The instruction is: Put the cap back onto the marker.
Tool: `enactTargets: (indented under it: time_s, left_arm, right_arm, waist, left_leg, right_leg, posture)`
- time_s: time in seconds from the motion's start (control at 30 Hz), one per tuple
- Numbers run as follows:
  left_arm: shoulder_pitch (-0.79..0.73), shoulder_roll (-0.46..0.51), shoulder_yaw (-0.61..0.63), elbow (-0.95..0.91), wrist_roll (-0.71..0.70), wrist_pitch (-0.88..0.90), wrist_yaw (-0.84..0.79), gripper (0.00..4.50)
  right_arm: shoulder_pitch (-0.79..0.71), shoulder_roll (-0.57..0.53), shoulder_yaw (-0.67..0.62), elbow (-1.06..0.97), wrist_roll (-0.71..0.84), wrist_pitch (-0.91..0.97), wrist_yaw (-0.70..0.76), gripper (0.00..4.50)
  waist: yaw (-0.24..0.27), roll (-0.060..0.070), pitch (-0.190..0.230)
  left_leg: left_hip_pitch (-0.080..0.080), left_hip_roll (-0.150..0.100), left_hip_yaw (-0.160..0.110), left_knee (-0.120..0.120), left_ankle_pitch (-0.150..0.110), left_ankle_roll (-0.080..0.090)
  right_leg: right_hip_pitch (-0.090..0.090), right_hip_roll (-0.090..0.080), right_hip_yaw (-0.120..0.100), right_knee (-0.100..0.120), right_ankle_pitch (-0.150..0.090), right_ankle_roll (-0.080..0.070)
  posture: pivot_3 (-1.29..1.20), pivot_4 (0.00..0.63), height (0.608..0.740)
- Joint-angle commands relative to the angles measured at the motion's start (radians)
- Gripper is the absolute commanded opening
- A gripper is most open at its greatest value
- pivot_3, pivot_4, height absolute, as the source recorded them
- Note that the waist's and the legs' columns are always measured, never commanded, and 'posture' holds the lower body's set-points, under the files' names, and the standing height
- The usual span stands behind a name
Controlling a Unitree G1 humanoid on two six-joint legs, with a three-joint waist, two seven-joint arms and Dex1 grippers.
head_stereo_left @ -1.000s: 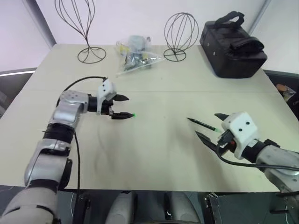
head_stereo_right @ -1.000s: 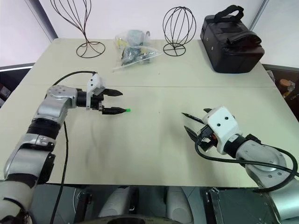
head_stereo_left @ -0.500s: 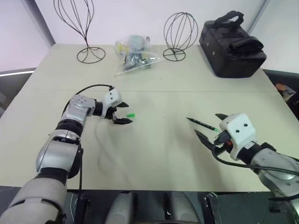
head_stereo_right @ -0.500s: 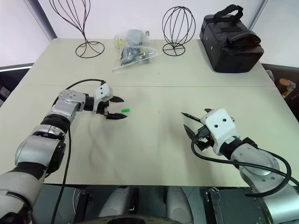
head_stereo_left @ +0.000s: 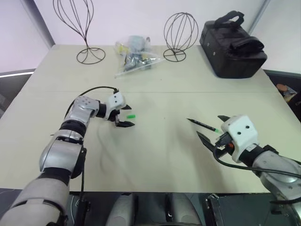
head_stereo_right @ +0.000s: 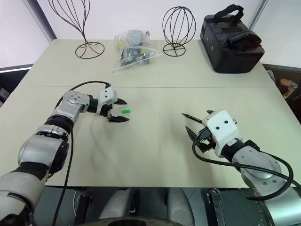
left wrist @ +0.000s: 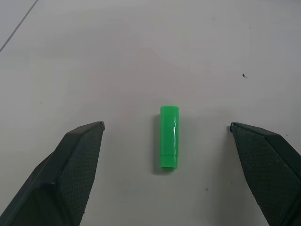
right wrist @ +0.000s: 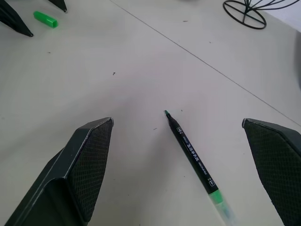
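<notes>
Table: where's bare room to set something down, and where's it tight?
Bare: the wide middle between the cap and the marker, plus the near edge of the table. Crowded: the far edge, with two wire stands, a plastic bag and a black case.

Left arm extended forward over the table, forearm angled inward toward the centre, a black cable looping above the wrist. Left gripper (head_stereo_left: 126,116) tilted downward, its two black fingers (left wrist: 77,160) spread wide apart, tips close above the surface and holding nothing. Right arm bent close to the body at the near right, the forearm running forward and inward. Right gripper (head_stereo_left: 212,128) carried on a white wrist housing, pointing forward and slightly downward. Its two black fingers (right wrist: 82,165) also stand wide apart and empty, raised a little above the table. The two grippers lie well apart from one another.
</notes>
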Motion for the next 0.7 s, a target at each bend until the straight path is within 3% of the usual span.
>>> enactTargets:
  time_s: [0.03, 0.33, 0.43, 0.6, 0.63, 0.7]
  left_arm:
    - [-0.009, 0.005, -0.002, 0.013, 0.027, -0.011, 0.030, 3.70]
    - [-0.004, 0.004, 0.000, 0.016, 0.030, -0.010, 0.030, 3.70]
    - [-0.006, 0.004, -0.001, 0.017, 0.031, -0.009, 0.027, 2.88]
    - [-0.008, -0.001, 0.001, 0.019, 0.031, -0.002, 0.019, 0.34]
    - [-0.008, -0.002, 0.000, 0.019, 0.033, -0.001, 0.019, 0.03]
    - [-0.009, -0.003, 0.000, 0.020, 0.034, 0.004, 0.020, 0.03]
  right_arm:
    - [-0.014, -0.009, -0.022, -0.034, -0.003, -0.003, 0.007, 4.50]
    - [-0.017, -0.013, -0.032, -0.034, -0.004, 0.003, 0.019, 4.50]
    - [-0.018, -0.012, -0.033, -0.034, -0.004, 0.006, 0.020, 4.50]
    - [-0.006, -0.010, -0.039, -0.042, -0.005, 0.010, 0.019, 4.50]
    - [-0.004, -0.008, -0.041, -0.045, -0.004, 0.012, 0.019, 4.50]
    - [-0.004, -0.007, -0.044, -0.046, -0.003, 0.015, 0.019, 4.50]
  waist:
    - [0.000, 0.000, 0.000]
    - [0.000, 0.000, 0.000]
    - [0.000, 0.000, 0.000]
    - [0.000, 0.000, 0.000]
    - [0.000, 0.000, 0.000]
    - [0.000, 0.000, 0.000]
  left_leg:
    - [0.000, 0.000, 0.000, 0.000, 0.000, 0.000]
    - [0.001, 0.000, 0.000, 0.001, 0.000, 0.000]
    - [0.001, 0.000, 0.000, 0.001, 0.000, 0.000]
    - [0.001, 0.000, 0.000, 0.001, 0.000, 0.000]
    - [0.001, 0.000, 0.000, 0.001, 0.000, 0.000]
    - [0.001, 0.000, 0.000, 0.001, 0.000, 0.000]
  right_leg:
    - [0.000, 0.000, 0.000, 0.000, 0.000, 0.000]
    - [0.000, 0.000, 0.000, 0.001, 0.000, 0.000]
    - [0.000, 0.000, 0.000, 0.001, 0.000, 0.000]
    - [0.001, 0.000, 0.000, 0.002, 0.000, 0.000]
    - [0.000, 0.000, 0.000, 0.002, 0.000, 0.000]
    - [0.001, 0.000, 0.000, 0.002, 0.000, 0.000]
  posture:
    - [0.00, 0.150, 0.740]
    - [0.00, 0.150, 0.740]
    - [0.00, 0.150, 0.740]
    - [0.00, 0.150, 0.740]
    - [0.00, 0.150, 0.740]
    - [0.00, 0.150, 0.740]
